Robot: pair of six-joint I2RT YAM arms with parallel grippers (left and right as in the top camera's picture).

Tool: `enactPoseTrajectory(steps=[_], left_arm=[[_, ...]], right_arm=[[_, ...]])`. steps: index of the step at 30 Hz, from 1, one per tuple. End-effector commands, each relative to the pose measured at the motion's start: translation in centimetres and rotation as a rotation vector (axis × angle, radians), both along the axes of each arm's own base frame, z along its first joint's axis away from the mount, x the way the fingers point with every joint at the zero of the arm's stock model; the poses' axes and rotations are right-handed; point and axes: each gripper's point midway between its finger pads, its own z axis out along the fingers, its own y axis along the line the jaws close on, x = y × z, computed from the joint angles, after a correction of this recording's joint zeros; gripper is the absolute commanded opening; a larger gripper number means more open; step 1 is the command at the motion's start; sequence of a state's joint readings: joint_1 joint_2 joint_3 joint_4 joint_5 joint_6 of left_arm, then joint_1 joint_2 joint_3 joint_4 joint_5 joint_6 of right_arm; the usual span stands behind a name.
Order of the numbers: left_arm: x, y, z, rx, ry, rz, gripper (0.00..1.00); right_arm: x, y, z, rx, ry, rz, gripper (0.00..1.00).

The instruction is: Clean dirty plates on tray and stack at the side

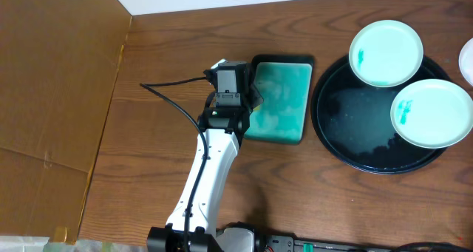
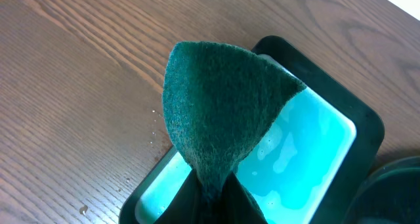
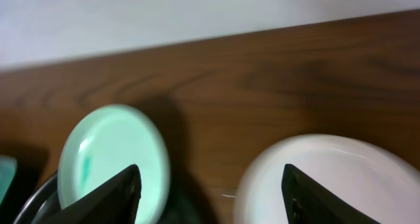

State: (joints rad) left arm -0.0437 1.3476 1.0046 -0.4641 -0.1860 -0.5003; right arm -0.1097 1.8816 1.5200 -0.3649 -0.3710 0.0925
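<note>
Two pale mint plates rest on the black tray (image 1: 347, 126): one (image 1: 386, 52) on its far rim, one (image 1: 432, 113) on its right side, each with a teal smear. A white plate (image 1: 467, 60) lies at the right frame edge, off the tray; it also shows in the right wrist view (image 3: 341, 178) beside a mint plate (image 3: 111, 155). My left gripper (image 2: 213, 191) is shut on a dark green sponge (image 2: 220, 112) and holds it above the teal dish (image 2: 315, 145). My right gripper (image 3: 210, 194) is open and empty, outside the overhead view.
The rectangular teal dish (image 1: 281, 100) holds blue-green liquid and lies left of the tray. A brown cardboard sheet (image 1: 52, 97) covers the table's left part. The left arm (image 1: 211, 171) reaches in from the front edge.
</note>
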Motion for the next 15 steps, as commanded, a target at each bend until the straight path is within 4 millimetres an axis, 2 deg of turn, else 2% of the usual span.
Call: enactPoseTrajectory(steps=[1, 2, 3, 8, 11, 13, 15], left_arm=[[-0.1, 0.2, -0.1, -0.002, 0.001, 0.015, 0.07], [-0.1, 0.3, -0.2, -0.001, 0.002, 0.015, 0.07], [-0.1, 0.3, -0.2, -0.001, 0.003, 0.015, 0.07], [-0.3, 0.3, -0.3, -0.001, 0.010, 0.015, 0.07], [-0.3, 0.3, -0.3, -0.001, 0.010, 0.015, 0.07], [-0.3, 0.3, -0.3, -0.001, 0.010, 0.015, 0.07], [-0.3, 0.3, -0.3, -0.001, 0.010, 0.015, 0.08]], right_arm=[[1.3, 4.5, -5.7, -0.202, 0.043, 0.069, 0.67], [1.6, 5.7, -6.6, -0.237, 0.038, 0.096, 0.67], [2.0, 7.4, -8.4, -0.303, 0.035, 0.129, 0.68], [2.3, 10.9, -13.5, -0.409, 0.059, 0.160, 0.68], [1.9, 10.9, -15.0, -0.437, 0.092, 0.157, 0.63], [1.8, 10.4, -15.1, -0.447, 0.101, 0.144, 0.64], [1.8, 10.0, -15.2, -0.448, 0.109, 0.140, 0.60]])
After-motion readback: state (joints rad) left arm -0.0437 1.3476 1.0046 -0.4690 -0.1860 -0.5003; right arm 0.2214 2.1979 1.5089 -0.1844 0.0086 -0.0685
